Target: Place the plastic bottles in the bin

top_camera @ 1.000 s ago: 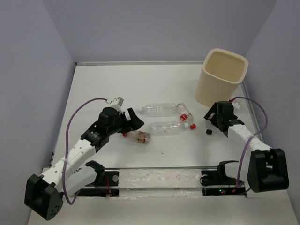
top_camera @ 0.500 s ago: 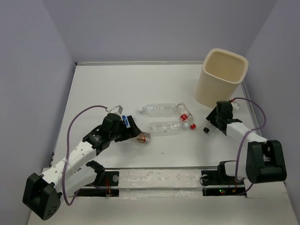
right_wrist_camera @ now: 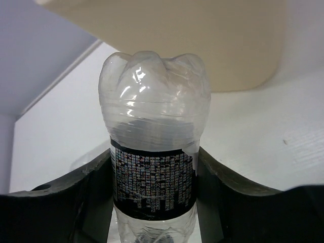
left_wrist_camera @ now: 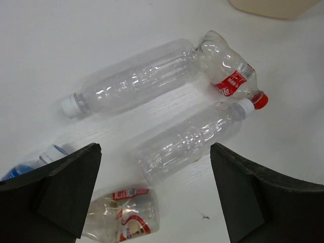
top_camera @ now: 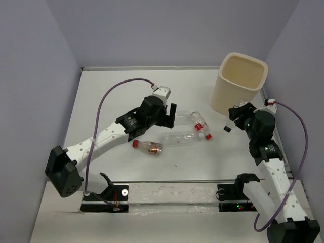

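The left gripper hovers wide open and empty over loose plastic bottles lying on the table. The right gripper, raised beside the bin, clamps a black-labelled bottle.

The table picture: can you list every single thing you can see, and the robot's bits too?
bin: one, cream, far right of the table
long bottles: two, clear with white caps, lying mid-table
squashed bottles: two, clear with red labels and red caps, one beside the long ones, one nearer the arms
blue-marked bottle: one, clear and blue, mostly hidden behind a pincer finger
held bottle: one, clear with a black label, lifted beside the bin
table: one, white
cables: two, purple, one looping over each arm
arms: two, white and black
left pincer: open, above the lying bottles
right pincer: shut on the held bottle
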